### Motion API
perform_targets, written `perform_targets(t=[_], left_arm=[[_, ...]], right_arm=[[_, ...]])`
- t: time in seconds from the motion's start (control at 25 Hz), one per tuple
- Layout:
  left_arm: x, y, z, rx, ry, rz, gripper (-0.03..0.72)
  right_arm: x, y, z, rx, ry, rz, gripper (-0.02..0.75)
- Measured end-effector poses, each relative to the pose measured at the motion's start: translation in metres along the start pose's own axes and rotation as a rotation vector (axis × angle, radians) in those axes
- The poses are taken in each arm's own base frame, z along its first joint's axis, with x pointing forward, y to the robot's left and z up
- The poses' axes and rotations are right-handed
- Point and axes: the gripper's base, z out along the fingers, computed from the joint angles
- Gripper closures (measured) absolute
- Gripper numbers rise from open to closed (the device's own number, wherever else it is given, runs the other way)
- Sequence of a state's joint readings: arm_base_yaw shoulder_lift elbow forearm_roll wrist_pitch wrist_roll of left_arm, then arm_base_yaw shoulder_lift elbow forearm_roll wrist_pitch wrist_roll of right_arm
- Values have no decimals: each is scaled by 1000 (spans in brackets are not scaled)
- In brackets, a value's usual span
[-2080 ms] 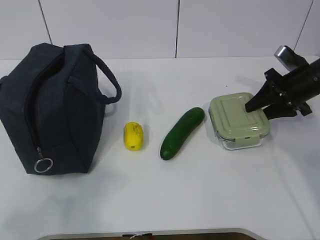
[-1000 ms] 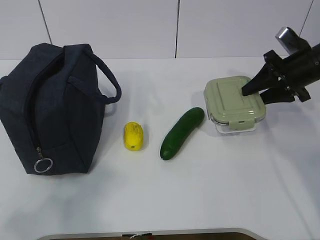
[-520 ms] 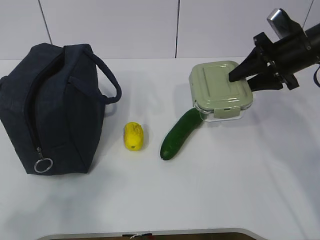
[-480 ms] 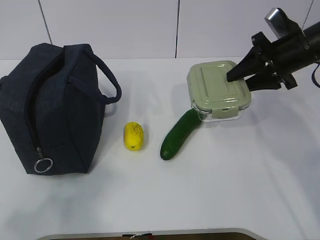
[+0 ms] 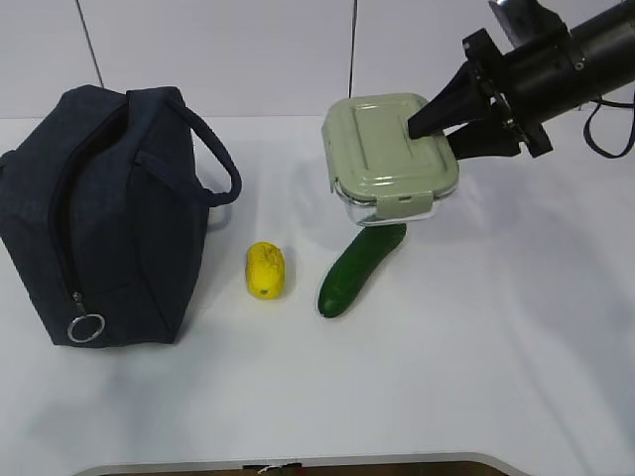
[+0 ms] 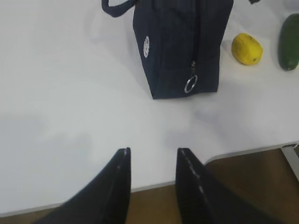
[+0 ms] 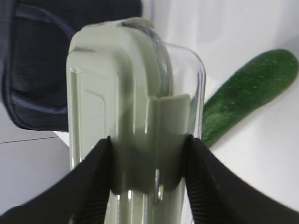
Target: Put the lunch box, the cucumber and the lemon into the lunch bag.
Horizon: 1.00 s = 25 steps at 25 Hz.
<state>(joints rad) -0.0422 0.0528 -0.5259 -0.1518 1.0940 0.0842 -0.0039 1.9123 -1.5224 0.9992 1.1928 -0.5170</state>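
The lunch box [image 5: 389, 154], clear with a sage-green lid, hangs in the air above the cucumber's far end, and my right gripper [image 5: 429, 127] is shut on its right edge. In the right wrist view the lunch box [image 7: 135, 98] fills the space between the two black fingers [image 7: 93, 177]. The dark green cucumber [image 5: 359, 263] lies on the table below it, and the yellow lemon [image 5: 265, 269] lies to its left. The navy lunch bag [image 5: 104, 213] stands at the far left, its ring pull [image 5: 85, 327] low on the front. My left gripper [image 6: 152, 151] hovers open over the table's near edge, empty.
The white table [image 5: 446, 357] reaches to a pale panelled wall behind. Its front edge [image 6: 243, 151] shows in the left wrist view, with brown floor beyond. One bag handle [image 5: 220, 164] loops out toward the lemon.
My right gripper has lifted the lunch box off the table and carried it up and to the left, over the cucumber's far end. The left gripper and the other things stayed put.
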Motion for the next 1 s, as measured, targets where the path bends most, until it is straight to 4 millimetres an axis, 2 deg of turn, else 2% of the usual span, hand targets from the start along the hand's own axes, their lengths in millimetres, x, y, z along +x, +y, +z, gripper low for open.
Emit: perform_targets(t=[0.2,0.44,0.64,1.0], left_arm=[[-26,0,1,11,-29,-15,449],[-61,1,22,31,-3,-56,445],[-98,5,48,29,26,-83,377],[-162,13,117,52,212,-135,364]], right_arm=[[0,19,-5,-45,-34,-17,380],[2,40,1,-106,-34,-34,380],[6,59,16,-162,-9,-46,380],[11,80,32,-243,10,-46,381]])
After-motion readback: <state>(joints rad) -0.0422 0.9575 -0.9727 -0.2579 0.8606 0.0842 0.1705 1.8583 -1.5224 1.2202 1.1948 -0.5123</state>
